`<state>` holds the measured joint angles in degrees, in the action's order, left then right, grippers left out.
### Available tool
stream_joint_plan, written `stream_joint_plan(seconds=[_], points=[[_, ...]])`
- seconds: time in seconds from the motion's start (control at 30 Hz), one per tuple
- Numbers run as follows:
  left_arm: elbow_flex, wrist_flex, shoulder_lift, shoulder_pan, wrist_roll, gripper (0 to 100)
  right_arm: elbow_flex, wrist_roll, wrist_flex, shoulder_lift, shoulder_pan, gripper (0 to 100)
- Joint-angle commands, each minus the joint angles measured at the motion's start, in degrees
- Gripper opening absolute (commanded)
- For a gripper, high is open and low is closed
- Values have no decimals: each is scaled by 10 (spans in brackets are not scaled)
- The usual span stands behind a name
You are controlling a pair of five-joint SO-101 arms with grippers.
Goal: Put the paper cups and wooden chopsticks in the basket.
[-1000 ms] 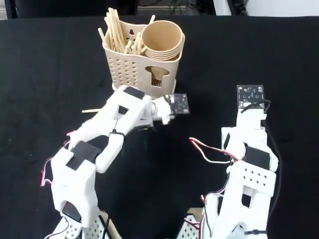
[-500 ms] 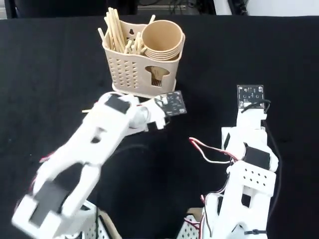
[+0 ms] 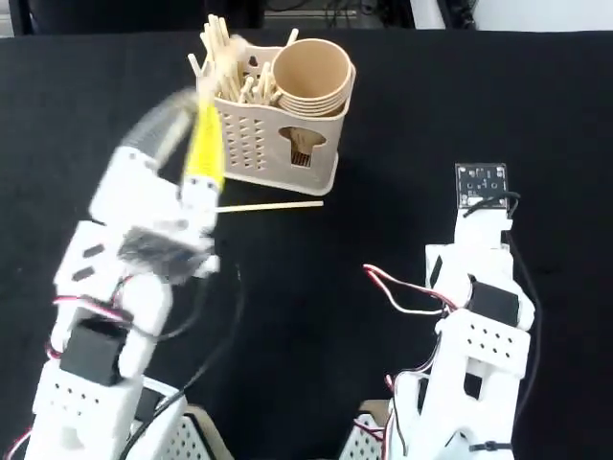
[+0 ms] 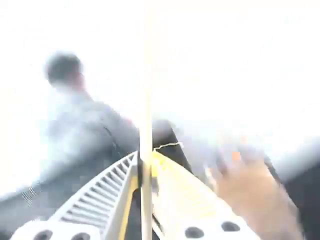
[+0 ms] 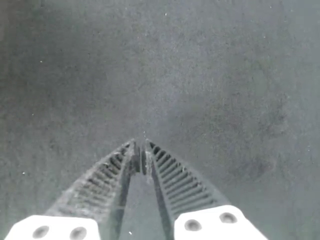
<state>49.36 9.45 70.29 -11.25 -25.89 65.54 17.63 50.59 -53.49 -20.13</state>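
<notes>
A beige slotted basket (image 3: 259,144) stands at the back of the black table. It holds a stack of paper cups (image 3: 311,72) and several wooden chopsticks (image 3: 222,59). One more chopstick (image 3: 273,204) lies flat on the table just in front of the basket. My left gripper (image 3: 203,129) is raised beside the basket's left corner, pointing roughly level. In the left wrist view the left gripper (image 4: 145,167) is shut on a thin chopstick (image 4: 145,110) that runs straight up between its jaws. My right gripper (image 5: 141,156) is shut on nothing, low over bare black cloth.
The right arm (image 3: 479,287) rests folded at the right, well away from the basket. Red and white cables (image 3: 402,292) loop beside it. Black cloth (image 3: 115,105) covers the table around the basket.
The left arm has swung up from low in front of the basket to its left corner, uncovering the chopstick that lies on the table. The right arm has not moved.
</notes>
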Motion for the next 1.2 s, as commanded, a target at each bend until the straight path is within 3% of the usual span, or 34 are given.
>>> stream_joint_plan(seconds=[0.0, 0.1, 0.3, 0.43, 0.57, 0.97, 1.17], points=[[-15, -213, -29, 58, 54, 29, -3, 4, -11, -6, 10, 25], [-73, -287, -104, 84, 156, 29, -3, 4, -11, -6, 10, 25], [-248, -244, -320, 149, 368, 29, -3, 2, -11, -6, 10, 25], [-338, -222, -445, 166, 441, 29, -3, 4, -11, -6, 10, 25], [-388, -184, -507, 148, 449, 29, -3, 4, -11, -5, 10, 25], [-384, -178, -593, 109, 440, 29, -2, 4, -11, -5, 10, 25], [-334, -179, -607, 79, 338, 29, -2, 4, -11, -5, 10, 25]])
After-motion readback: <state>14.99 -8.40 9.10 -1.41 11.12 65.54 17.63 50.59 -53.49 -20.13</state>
